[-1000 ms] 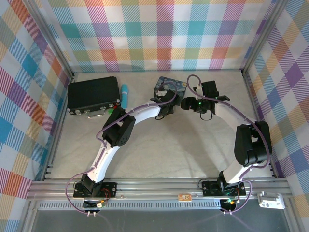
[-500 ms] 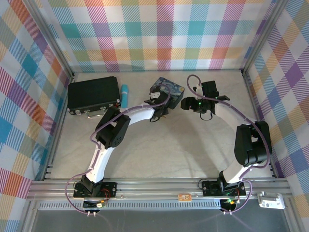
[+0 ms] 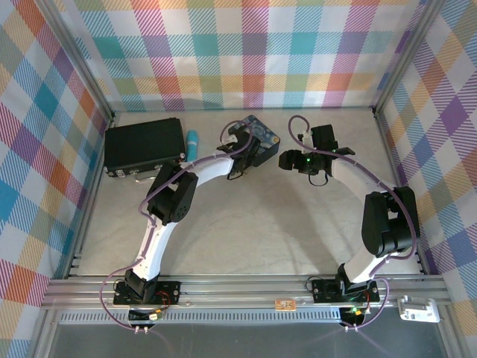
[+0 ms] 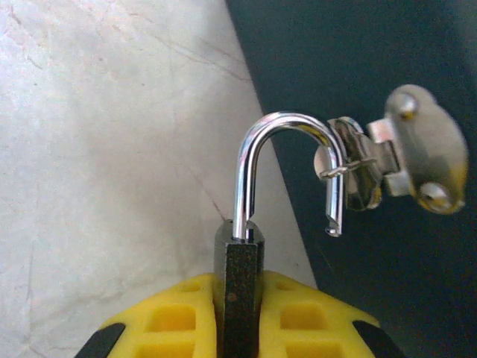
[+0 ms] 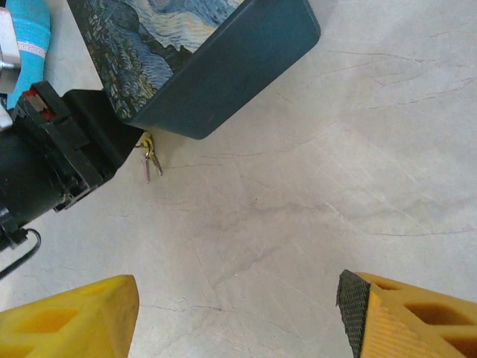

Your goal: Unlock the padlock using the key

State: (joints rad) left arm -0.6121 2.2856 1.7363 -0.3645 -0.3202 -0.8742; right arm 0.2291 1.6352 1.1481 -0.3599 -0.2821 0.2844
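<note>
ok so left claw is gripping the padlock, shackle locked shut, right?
Not shut. The left wrist view shows the shackle sprung open, its free end hanging clear of the padlock body. The left claw is gripping the padlock.

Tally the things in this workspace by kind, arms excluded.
Boxes: 2 (black case, painted box)
Light-blue cylinder: 1
Padlock: 1
Key bunch: 1
Total: 5
</note>
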